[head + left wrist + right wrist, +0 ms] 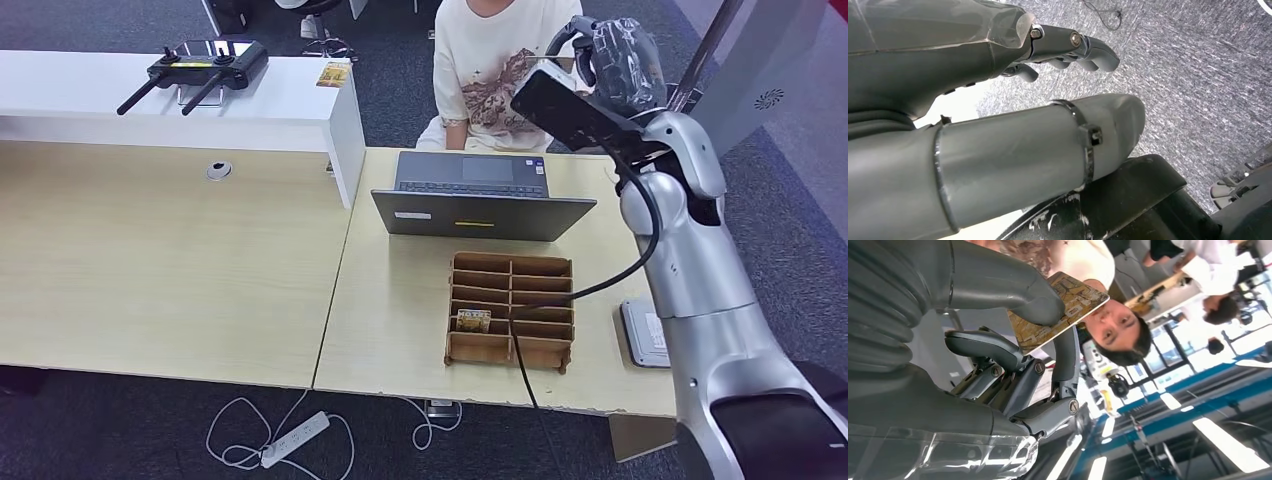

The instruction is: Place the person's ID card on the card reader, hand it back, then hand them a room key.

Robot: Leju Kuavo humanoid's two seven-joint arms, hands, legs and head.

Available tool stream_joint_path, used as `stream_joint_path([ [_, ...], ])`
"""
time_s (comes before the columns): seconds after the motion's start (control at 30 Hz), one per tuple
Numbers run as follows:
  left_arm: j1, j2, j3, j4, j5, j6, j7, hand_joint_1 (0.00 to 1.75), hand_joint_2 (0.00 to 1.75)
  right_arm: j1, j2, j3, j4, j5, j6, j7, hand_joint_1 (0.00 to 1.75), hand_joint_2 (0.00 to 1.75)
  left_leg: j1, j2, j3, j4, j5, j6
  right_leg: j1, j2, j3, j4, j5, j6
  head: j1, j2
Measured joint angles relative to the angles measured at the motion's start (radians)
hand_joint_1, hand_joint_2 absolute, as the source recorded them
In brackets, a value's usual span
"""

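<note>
My right hand (612, 58) is raised high over the far right of the desk, held out toward the seated person (495, 60). In the right wrist view my right hand (1013, 365) pinches a brown patterned card (1063, 310) between thumb and finger, with the person's face just beyond it. A similar card (473, 320) stands in a slot of the brown card box (545, 345). The grey card reader (645, 333) lies at the desk's right edge, partly hidden by my arm. My left hand (1048, 50) hangs over the carpet, holding nothing, fingers loosely extended.
An open laptop (480, 195) stands between the card box and the person. A black cable (520, 360) crosses the box. A white raised counter (290, 105) at the left carries a black controller (195, 68) and a small card (333, 75). A power strip (295, 438) lies on the floor.
</note>
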Motion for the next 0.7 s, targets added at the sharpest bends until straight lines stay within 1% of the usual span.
stream_joint_path([
  [0.1,0.000,0.000,0.000,0.000,-0.004,0.000,0.000,0.00,0.00,-0.063,0.011,0.000,0.120,0.001,-0.018,0.007,1.75,1.75,0.000,0.000,0.000,0.000,0.000,0.000,0.000,0.000,0.000,0.000,0.000,0.000,0.000,0.000],
  [0.27,0.000,0.000,0.000,0.000,-0.013,0.000,0.000,0.00,0.00,-0.145,0.022,-0.013,0.297,-0.016,-0.037,-0.007,1.75,1.75,0.000,0.000,0.000,0.000,0.000,-0.001,0.000,0.000,0.000,0.000,0.000,0.000,0.000,0.000],
  [0.43,0.000,0.000,0.000,0.000,-0.024,0.000,-0.001,0.00,0.00,-0.191,0.025,-0.048,0.430,-0.038,-0.039,-0.010,1.75,1.75,0.000,0.000,0.000,0.000,0.000,-0.001,0.000,0.000,0.000,0.000,0.000,0.000,0.000,0.000],
  [0.7,-0.003,0.000,0.000,0.000,-0.043,0.000,0.005,0.00,0.00,-0.242,0.026,-0.078,0.582,-0.037,-0.051,0.037,1.75,1.75,0.000,0.000,0.000,0.000,0.000,-0.001,0.000,0.000,0.000,0.000,0.000,0.000,0.000,0.000],
])
